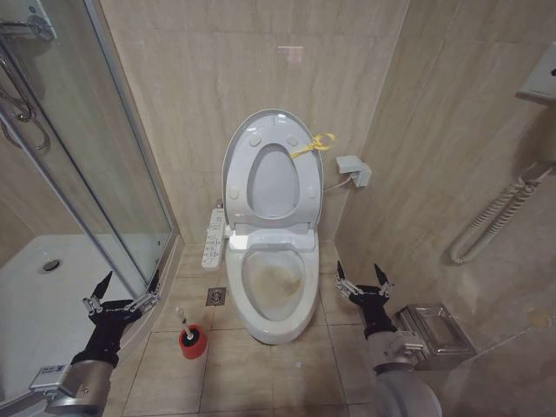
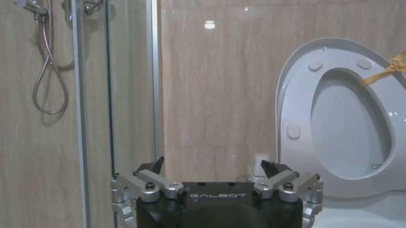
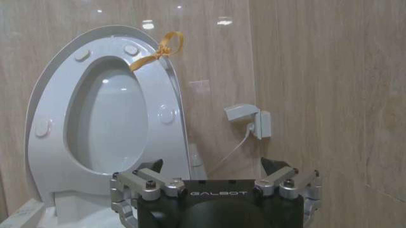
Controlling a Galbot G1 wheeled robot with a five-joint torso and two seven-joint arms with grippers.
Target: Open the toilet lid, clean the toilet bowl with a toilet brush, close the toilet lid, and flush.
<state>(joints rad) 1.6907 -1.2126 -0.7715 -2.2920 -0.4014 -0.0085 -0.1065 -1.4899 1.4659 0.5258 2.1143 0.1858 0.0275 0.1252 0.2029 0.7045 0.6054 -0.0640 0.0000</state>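
While the toilet lid (image 1: pixel 272 165) is standing raised against the tiled back wall, with the ring-shaped seat (image 1: pixel 274 181) folded up against it and a small yellow ribbon (image 1: pixel 314 144) hanging at its upper right edge, the toilet bowl (image 1: pixel 274 291) is lying open below, showing its brownish-stained inside. A white button panel (image 1: pixel 214 237) is sticking out along the bowl's left side. The toilet brush (image 1: pixel 192 337) is sitting upright in its red holder on the floor tiles, just left of the bowl's front and near a small floor drain (image 1: pixel 215 296). The left gripper (image 1: pixel 122 290) is hovering low at the left, beside the glass shower door (image 1: pixel 113 174) and a little up and left of the brush, its fingers spreading wide apart and gripping nothing. The right gripper (image 1: pixel 363 275) is hanging to the right of the bowl, level with its rim and apart from it, likewise gaping wide and carrying nothing. In the left wrist view the left gripper (image 2: pixel 212 167) is facing the wall between shower and lid; in the right wrist view the right gripper (image 3: pixel 212 165) is pointing toward the raised lid and a wall socket (image 3: pixel 250 119).
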